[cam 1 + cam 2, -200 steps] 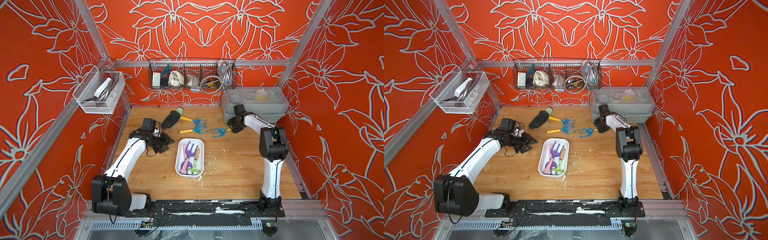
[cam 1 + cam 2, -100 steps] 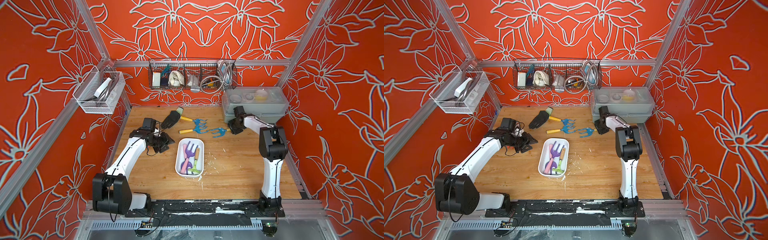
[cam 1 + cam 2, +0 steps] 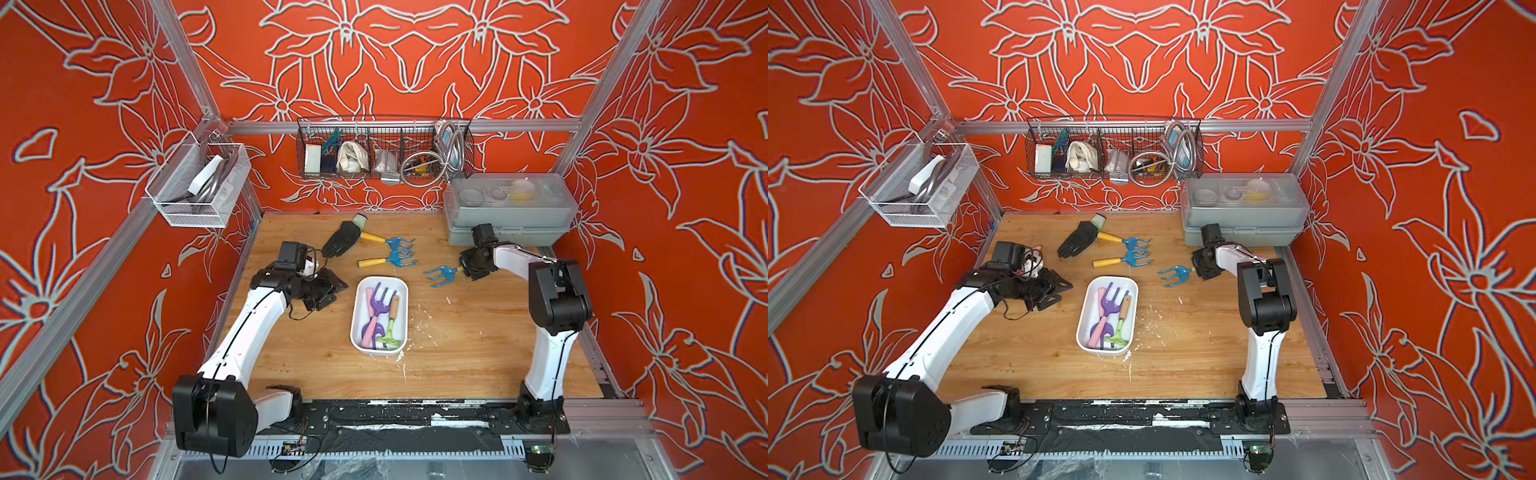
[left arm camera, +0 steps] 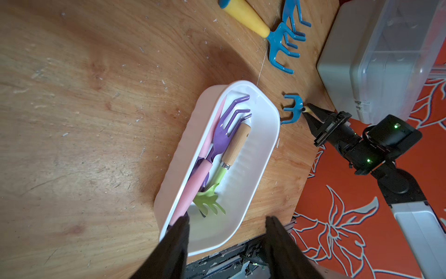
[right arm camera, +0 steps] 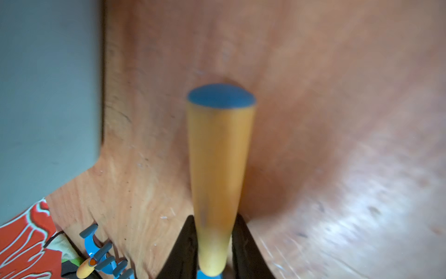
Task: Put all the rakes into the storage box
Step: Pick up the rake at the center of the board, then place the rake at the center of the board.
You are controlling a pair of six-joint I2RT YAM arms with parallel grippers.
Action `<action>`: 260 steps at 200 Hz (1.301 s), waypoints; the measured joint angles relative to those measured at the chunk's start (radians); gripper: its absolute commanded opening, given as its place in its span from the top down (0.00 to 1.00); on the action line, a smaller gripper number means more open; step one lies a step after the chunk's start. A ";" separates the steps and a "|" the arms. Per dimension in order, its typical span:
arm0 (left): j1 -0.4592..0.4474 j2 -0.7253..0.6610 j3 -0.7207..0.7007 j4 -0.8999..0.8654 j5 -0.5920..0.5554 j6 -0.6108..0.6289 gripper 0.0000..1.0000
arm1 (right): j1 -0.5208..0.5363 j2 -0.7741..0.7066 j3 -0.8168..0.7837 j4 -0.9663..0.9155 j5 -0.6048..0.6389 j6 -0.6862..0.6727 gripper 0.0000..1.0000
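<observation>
Blue rakes [image 3: 441, 275]: we count three, all yellow-handled.
Storage box [image 3: 379, 352]: we count one.
Hand tools [image 3: 382, 297] in the storage box: we make out three, two purple-and-pink and one green.
Black glove [image 3: 343, 239]: we count one.
Grey case [image 3: 519, 235]: we count one.
Wire baskets: we count two, the white mesh basket [image 3: 195, 214] and the black wire basket [image 3: 374, 137].
Robot arms: we count two, the left arm [image 3: 249, 328] and the right arm [image 3: 548, 357].
End effectors: we count two, the left end effector [image 3: 334, 291] and the right end effector [image 3: 462, 268].

White arm links [image 3: 249, 332], black joints [image 3: 559, 299], thin black cables [image 3: 296, 318], black left gripper [image 4: 226, 218]

readable text: none | grey case sticker [image 4: 360, 105]: illegible
</observation>
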 measured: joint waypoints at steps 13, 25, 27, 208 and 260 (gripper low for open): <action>0.000 -0.037 -0.019 -0.013 0.000 -0.001 0.46 | 0.000 -0.034 -0.048 0.014 -0.002 0.001 0.84; 0.000 -0.076 -0.037 -0.022 0.001 -0.001 0.46 | 0.000 -0.069 -0.097 0.024 -0.003 0.000 0.86; 0.000 -0.083 -0.040 -0.024 0.001 -0.001 0.46 | 0.000 -0.076 -0.106 0.026 -0.003 -0.001 0.86; 0.000 -0.542 -0.187 -0.300 0.077 -0.023 0.45 | 0.165 -0.486 -0.360 -0.341 -0.176 -0.771 1.00; 0.000 -0.479 -0.183 -0.302 0.097 -0.019 0.45 | 0.246 -0.416 -0.369 -0.348 -0.171 -0.791 0.63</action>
